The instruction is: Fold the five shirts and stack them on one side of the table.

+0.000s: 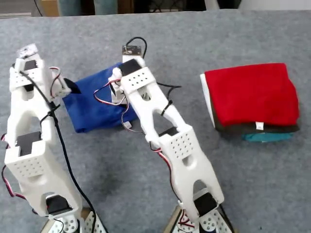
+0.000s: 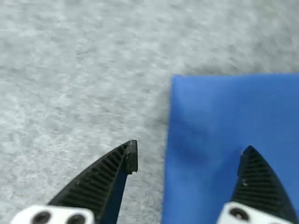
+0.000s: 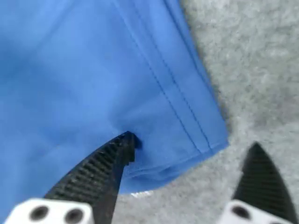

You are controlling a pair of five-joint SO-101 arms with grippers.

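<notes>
Blue shirt lay folded on the tabletop, well apart from the red-topped stack. Left gripper straddled one shirt edge and right gripper its hemmed corner, both jaws wide open, holding nothing. Looked soft and floppy, so I'd pinch every layer at those edges.

From above, my right arm covers the blue shirt's right edge. Under the red shirt, the rest of the stack shows only a white edge, a dark edge and a teal edge. Both wrist views crop the blue shirt.
</notes>
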